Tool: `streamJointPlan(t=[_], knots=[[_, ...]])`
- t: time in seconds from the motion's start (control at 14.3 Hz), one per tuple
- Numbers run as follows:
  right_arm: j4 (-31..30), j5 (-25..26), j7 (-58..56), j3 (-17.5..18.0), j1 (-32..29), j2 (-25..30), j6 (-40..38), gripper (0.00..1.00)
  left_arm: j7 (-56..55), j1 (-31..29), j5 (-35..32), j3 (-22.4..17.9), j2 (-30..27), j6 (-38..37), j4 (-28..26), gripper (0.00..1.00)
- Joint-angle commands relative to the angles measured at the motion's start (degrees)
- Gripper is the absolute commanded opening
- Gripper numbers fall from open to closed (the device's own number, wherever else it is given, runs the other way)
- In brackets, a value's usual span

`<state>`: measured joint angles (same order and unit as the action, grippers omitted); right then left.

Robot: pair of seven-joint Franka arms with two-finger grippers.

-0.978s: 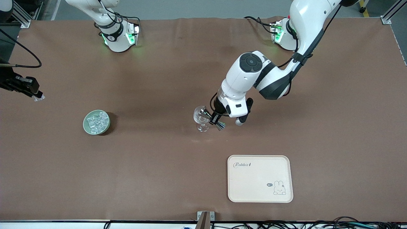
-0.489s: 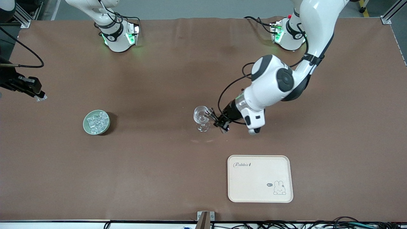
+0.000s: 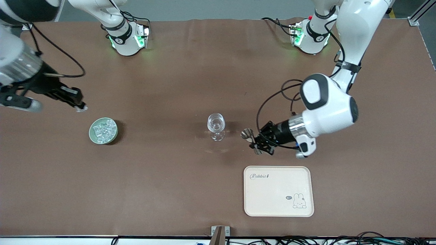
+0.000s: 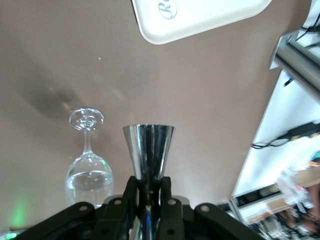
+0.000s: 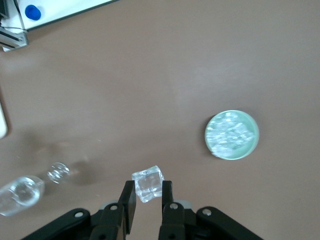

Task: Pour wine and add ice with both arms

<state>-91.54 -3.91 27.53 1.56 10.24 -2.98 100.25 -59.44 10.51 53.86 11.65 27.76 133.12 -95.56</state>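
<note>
Two tools grip: left tool a steel jigger beside the glass, right tool one ice cube.

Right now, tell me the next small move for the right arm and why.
Probably carry the ice cube across to above the glass and release it there. The right gripper is shut on one cube, near the bowl. The left gripper, shut on the jigger, is clear of the glass, which already holds liquid.

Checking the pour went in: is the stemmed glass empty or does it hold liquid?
It holds liquid. The glass shows a clear liquid level partway up its bowl, and it stands upright on the table.
</note>
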Motion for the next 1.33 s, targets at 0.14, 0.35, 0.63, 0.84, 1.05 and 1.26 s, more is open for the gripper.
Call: streamJointPlan(t=[0.14, 0.35, 0.63, 0.84, 1.05, 1.26], knots=[[0.05, -0.48, 18.14, -0.51, 11.36, -7.02, 9.59, 0.01, 3.36, 0.39, 10.02, -10.4, 8.95, -14.69, 9.75, 0.01], [0.22, -0.48, 27.64, -0.51, 17.25, -11.51, 15.4, 0.01, 3.28, 0.39, 16.0, -14.9, 14.94, -19.13, 15.74, 0.01], [0.22, -0.4, 36.0, -0.51, 22.71, -15.2, 20.41, 0.01, 3.36, 0.48, 28.47, -19.46, 19.86, -19.22, 17.07, 0.01], [3.11, -0.22, 41.8, -0.51, 26.31, -19.68, 22.79, 0.01, 3.28, -0.04, 33.58, -21.31, 21.63, -19.57, 16.98, 0.01], [5.75, 0.04, 46.9, -0.59, 29.48, -23.2, 23.85, 0.01, 3.19, -1.8, 37.02, -21.76, 22.86, -20.7, 16.89, 0.01], [6.46, -0.04, 48.76, -0.6, 31.59, -25.05, 25.86, 0.01, 6.16, -1.72, 40.87, -21.67, 25.58, -20.97, 17.16, 0.01]])
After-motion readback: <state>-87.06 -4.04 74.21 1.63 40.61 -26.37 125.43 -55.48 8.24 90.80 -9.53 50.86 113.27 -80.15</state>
